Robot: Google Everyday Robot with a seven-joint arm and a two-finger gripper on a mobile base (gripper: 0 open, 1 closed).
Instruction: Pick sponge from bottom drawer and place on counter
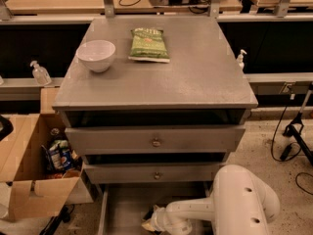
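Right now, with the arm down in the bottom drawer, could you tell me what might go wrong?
The gripper sits low in the bottom drawer, below the knobbed drawer front; lifting could clip it. The sponge can't be made out beside it, so the hold may be poor. The white bowl and green snack bag on the counter could be knocked.

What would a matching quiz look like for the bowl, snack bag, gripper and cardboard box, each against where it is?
1 bowl
2 snack bag
3 gripper
4 cardboard box

A in the open bottom drawer
B left side of the counter
C on the floor beside the cabinet
D middle back of the counter

Pairs: 1-B, 2-D, 3-A, 4-C
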